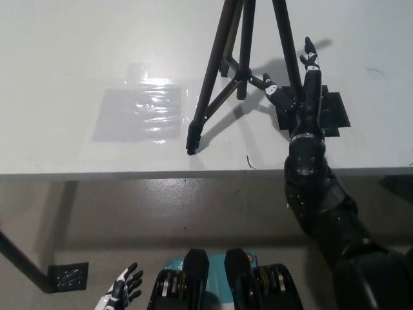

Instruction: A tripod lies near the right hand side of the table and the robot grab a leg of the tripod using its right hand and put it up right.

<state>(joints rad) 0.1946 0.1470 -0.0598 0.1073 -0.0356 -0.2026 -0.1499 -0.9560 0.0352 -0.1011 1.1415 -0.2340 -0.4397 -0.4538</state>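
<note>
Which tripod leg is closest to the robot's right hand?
The right-most tripod leg, running down beside the open black right hand. The middle leg and the left leg, whose foot reaches nearest the table edge, stand farther off.

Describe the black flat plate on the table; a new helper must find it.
On the white table, look near its front edge at the right, beside the standing tripod. The black flat plate lies under the open right robot hand: the only flat, dark, notch-edged piece there.
</note>
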